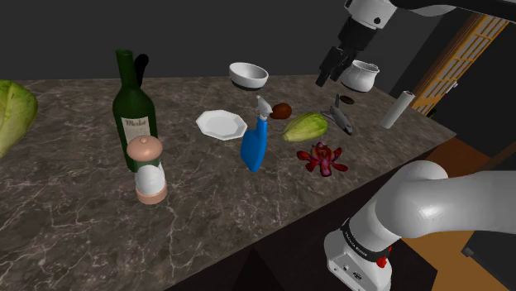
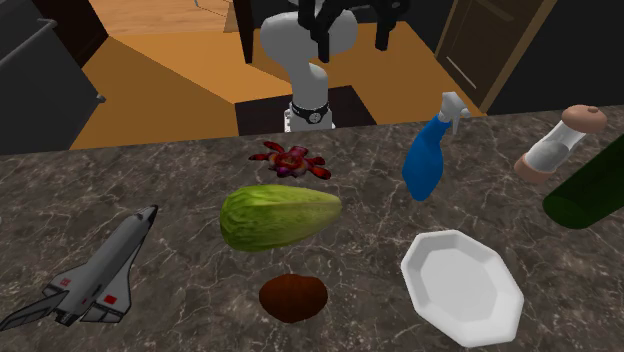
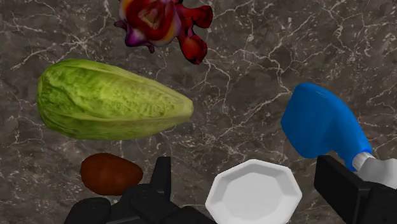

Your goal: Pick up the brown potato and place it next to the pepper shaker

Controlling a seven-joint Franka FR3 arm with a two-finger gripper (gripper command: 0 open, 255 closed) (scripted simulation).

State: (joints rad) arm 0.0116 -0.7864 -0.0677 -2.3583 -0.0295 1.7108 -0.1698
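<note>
The black tool (image 1: 329,68) hangs above the bench (image 1: 74,207) with its two fingers spread wide and nothing between them but air.

Seen from the wrist, one white eight-sided plate (image 3: 253,191), smooth and glossy, lies under the gap between the fingers. The single brown potato (image 3: 111,173) rests on the bench just outside one finger, on the side away from the plate. It is a smooth, dull oval lying flat. Its long axis runs roughly along the line from finger to finger, and its slightly narrower end faces the tool.

Just past the potato lies one ribbed, pale green leafy head (image 3: 111,100), lengthwise about parallel to it. A lumpy red flower-like thing (image 3: 164,22) sits farther out. Beyond the other finger lies one shiny blue spray bottle (image 3: 324,127).

The one pepper shaker (image 1: 149,169) has a white body with a pinkish-brown cap and base. It stands well apart from the tool, past the spray bottle, near a dark green glass bottle (image 1: 132,107). The bench is dark stone veined with white.
</note>
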